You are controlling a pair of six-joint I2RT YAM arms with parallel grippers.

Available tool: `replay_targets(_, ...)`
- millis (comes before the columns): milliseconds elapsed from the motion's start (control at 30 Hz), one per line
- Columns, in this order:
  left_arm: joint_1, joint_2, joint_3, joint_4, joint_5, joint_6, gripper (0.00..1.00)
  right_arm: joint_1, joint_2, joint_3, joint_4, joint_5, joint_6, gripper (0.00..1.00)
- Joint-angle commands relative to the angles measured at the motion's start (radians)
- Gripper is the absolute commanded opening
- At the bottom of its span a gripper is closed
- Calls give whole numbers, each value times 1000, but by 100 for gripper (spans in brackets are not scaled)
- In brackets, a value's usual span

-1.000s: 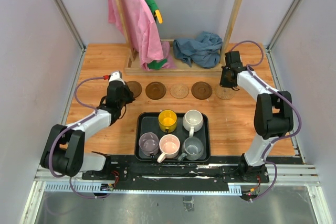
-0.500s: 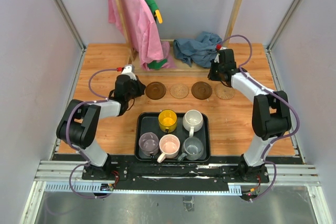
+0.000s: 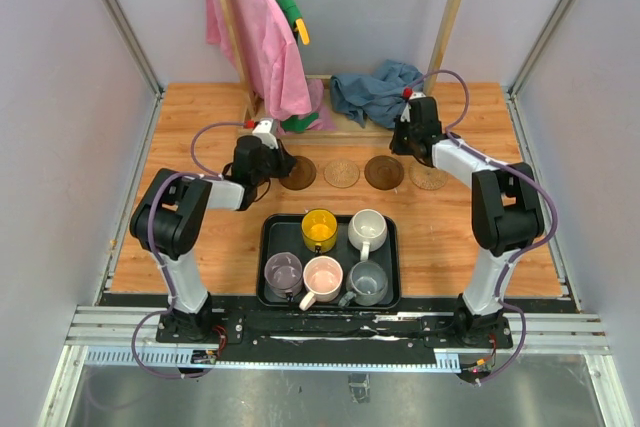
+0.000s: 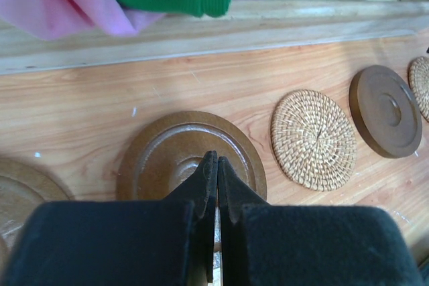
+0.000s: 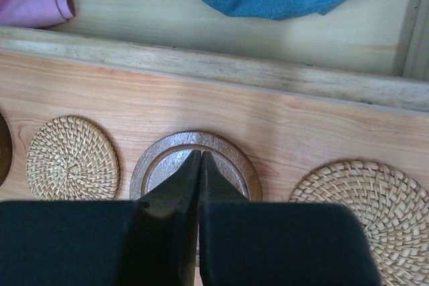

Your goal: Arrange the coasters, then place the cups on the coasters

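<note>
Five coasters lie in a row on the wooden table, and the leftmost dark one is covered by my left arm in the top view. My left gripper is shut and holds nothing, its tips over the second dark brown coaster. My right gripper is also shut and holds nothing, above another dark brown coaster. A tan woven coaster lies between them, and a second tan one ends the row. The cups stand in the tray: yellow, white, purple, pink, grey.
The black tray sits at the near middle of the table. Behind the coasters runs a wooden rack base with a pink garment hanging over it and a blue cloth heaped on it.
My left gripper has swung right, from beside the leftmost coaster to above the second one. My right gripper has moved left from the end tan coaster to the dark one. Both stayed shut.
</note>
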Motion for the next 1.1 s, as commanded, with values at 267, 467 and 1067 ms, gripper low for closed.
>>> replay_targets(267,-26,28,27,-1,26,-1,1,2,-54,-41,37,26,-23,1)
replay_targets(467,-26,40,17,-11,-4,-12,1,2,-71,-53,32,27,-7,1)
replay_targets(1067,-26,118,30,-79,-90,-59,0,2,-108,-72,17,2,8,1)
